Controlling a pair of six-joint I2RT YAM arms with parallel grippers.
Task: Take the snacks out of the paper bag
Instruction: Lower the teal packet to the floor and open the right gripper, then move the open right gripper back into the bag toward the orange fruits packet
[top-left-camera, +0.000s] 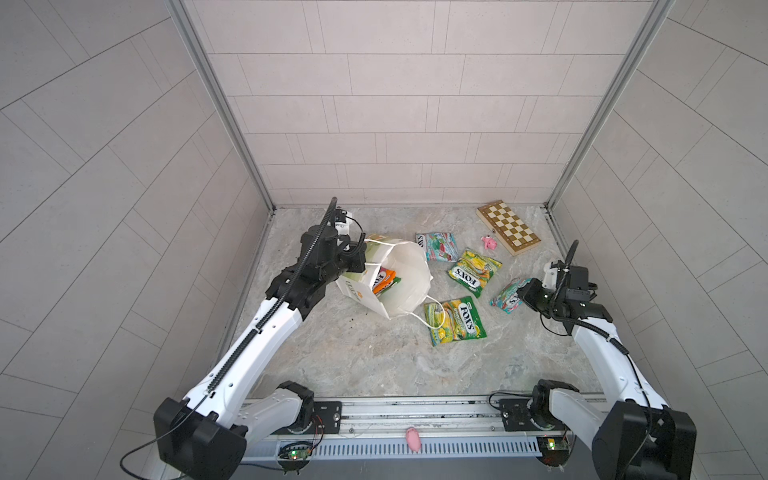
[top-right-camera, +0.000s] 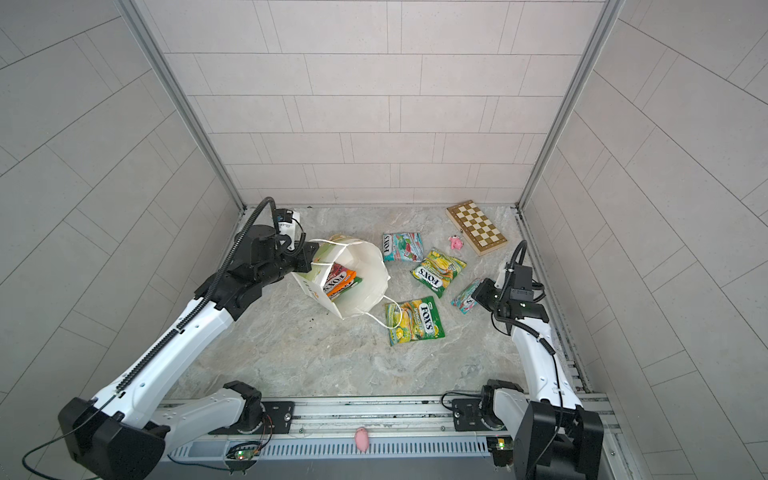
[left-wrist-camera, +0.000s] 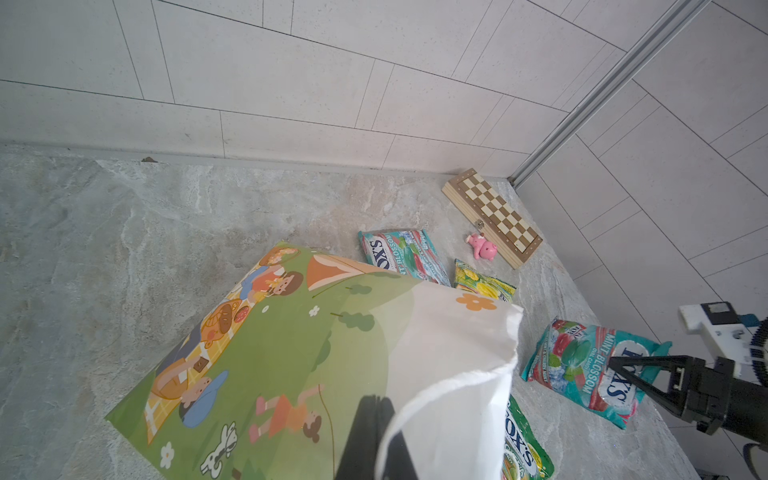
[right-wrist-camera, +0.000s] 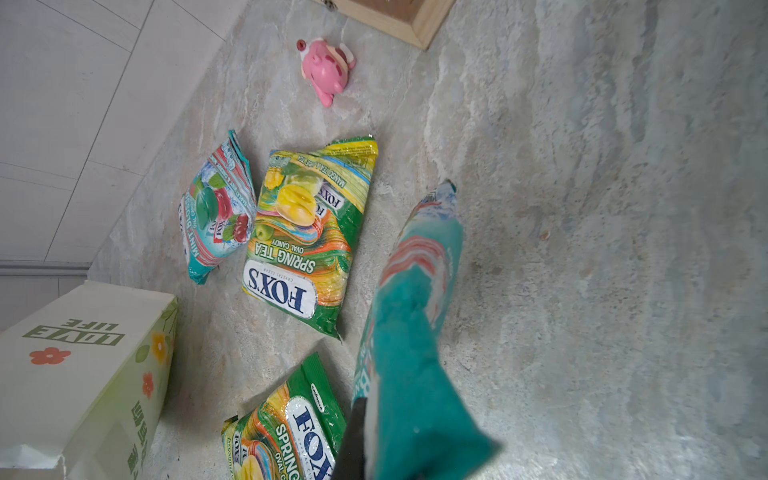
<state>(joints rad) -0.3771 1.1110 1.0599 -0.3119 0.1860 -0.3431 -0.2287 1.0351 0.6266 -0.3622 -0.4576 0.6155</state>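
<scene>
One paper bag (top-left-camera: 415, 266) counted at the left gripper (top-left-camera: 358, 266), three yellow-green snacks (top-left-camera: 473, 272) (top-left-camera: 455, 320) (top-left-camera: 392, 286), two teal-and-red snacks (top-left-camera: 436, 246) (top-left-camera: 508, 296), one clamped in the right gripper (top-left-camera: 523, 293), one orange-pink snack (top-left-camera: 384, 277), two pink toy figures (top-left-camera: 488, 243) (top-left-camera: 413, 438), one chessboard (top-left-camera: 508, 227)

Three walls close the bay: back wall (top-left-camera: 399, 104), left side wall (top-left-camera: 104, 187) and right side wall (top-left-camera: 685, 187). All are pale grey-beige rectangular tiles with thin dark joints. Aluminium posts (top-left-camera: 222, 104) run up both rear corners. Work surface (top-left-camera: 353, 361) is marbled grey-tan with a few dark specks. Metal rail (top-left-camera: 415, 411) along near edge, slotted grille (top-left-camera: 457, 449) below. Light even, shadows soft.
</scene>
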